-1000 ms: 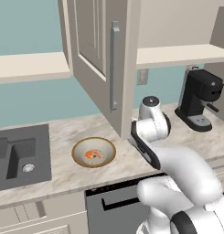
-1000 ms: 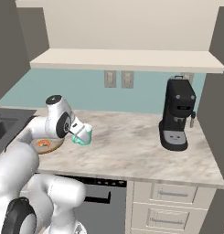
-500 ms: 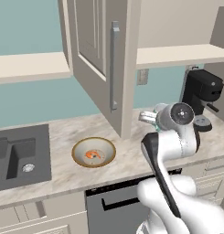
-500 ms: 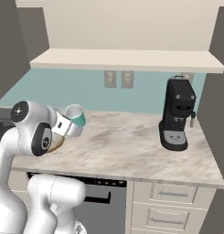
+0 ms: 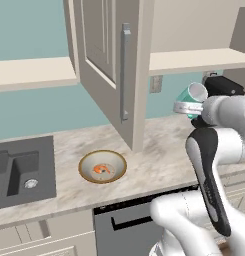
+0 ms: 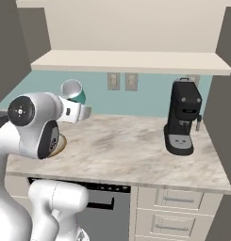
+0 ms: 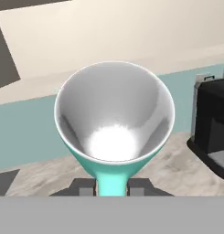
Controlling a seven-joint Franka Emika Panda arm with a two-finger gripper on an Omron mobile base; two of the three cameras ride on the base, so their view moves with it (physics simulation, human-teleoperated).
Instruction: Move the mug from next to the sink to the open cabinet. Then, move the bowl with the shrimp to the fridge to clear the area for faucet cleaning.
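Jaws nearly shut, clamping the mug (image 7: pixel 114 132) above the counter (image 6: pixel 131 146), below the shelf (image 6: pixel 131 61) edge.

glossy teal mug (image 7: pixel 114 137), marbled counter (image 6: pixel 131 150)

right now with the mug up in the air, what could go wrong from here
1. The claw pinches the mug only by its handle; a fast swing might loosen it, and it would drop onto the counter.
2. The mug hangs below the pale shelf of the open cabinet; lifting straight up could knock its rim against the shelf edge.
3. The coffee machine stands close by, so a wide swing could clip it.
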